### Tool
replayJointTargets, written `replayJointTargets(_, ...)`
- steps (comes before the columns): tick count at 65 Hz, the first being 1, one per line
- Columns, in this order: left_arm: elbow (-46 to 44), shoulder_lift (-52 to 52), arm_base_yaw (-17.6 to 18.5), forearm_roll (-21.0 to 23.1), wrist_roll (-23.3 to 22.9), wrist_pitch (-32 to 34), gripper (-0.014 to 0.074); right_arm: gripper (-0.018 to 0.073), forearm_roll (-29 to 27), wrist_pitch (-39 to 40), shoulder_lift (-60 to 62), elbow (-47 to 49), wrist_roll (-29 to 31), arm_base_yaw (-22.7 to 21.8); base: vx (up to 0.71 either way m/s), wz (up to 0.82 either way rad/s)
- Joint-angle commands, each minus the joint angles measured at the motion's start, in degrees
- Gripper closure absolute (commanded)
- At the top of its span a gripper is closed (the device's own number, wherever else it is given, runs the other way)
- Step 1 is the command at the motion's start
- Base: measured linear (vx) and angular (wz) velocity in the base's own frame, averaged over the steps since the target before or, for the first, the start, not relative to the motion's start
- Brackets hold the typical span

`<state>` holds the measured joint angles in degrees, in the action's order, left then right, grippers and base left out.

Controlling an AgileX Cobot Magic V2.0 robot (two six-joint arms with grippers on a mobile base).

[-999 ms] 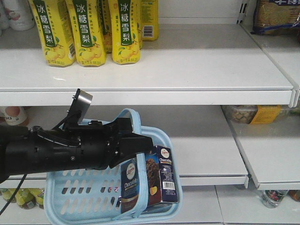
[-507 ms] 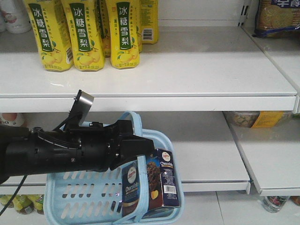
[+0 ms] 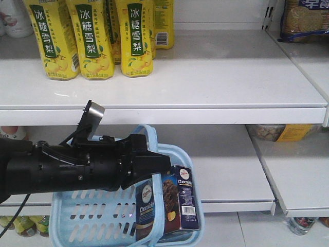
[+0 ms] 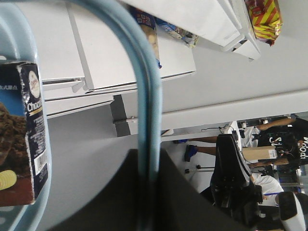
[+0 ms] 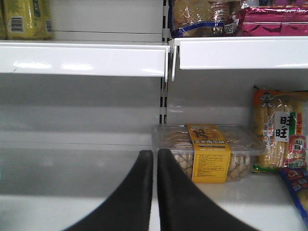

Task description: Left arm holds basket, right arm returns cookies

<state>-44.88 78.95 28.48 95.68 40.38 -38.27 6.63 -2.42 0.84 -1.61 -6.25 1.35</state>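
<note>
My left arm (image 3: 61, 170) reaches in from the left, and its gripper (image 3: 154, 162) is shut on the hoop handle (image 3: 149, 135) of the light blue basket (image 3: 87, 211). In the left wrist view the handle (image 4: 147, 86) runs up between the dark jaws of the left gripper (image 4: 147, 168), which clamp it. The cookies (image 3: 181, 201), a dark blue Chocofello box, stand upright in the basket's right end, and another dark blue face (image 3: 145, 206) shows left of the handle. The cookies' box (image 4: 24, 139) also shows at the left wrist's left edge. My right gripper (image 5: 155, 155) is shut and empty, facing a shelf.
Yellow pear-drink bottles (image 3: 87, 38) stand on the upper white shelf (image 3: 221, 72). A clear pack of pale biscuits with an orange label (image 5: 209, 151) lies on the lower shelf ahead of the right gripper, beside snack bags (image 5: 281, 130). The shelf edge (image 5: 82, 58) hangs above.
The shelves have slid slightly down in the front view. The left arm and basket have hardly moved, with the grip on the handle unchanged.
</note>
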Motion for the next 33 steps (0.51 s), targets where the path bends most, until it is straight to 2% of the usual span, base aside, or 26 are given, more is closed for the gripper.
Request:
replayJointTargets(1, -2.2, -2.2, 0.0, 6.3, 0.7, -1.3, 0.0602, 0.0565, 0.2, 4.2, 0.6, -1.0, -0.1, -0.1, 0.00, 0.00)
replayJointTargets(33, -2.2, -2.2, 0.0, 6.3, 0.7, -1.3, 0.0602, 0.0565, 0.2, 4.4, 0.6, -1.0, -0.1, -0.1, 0.00, 0.00)
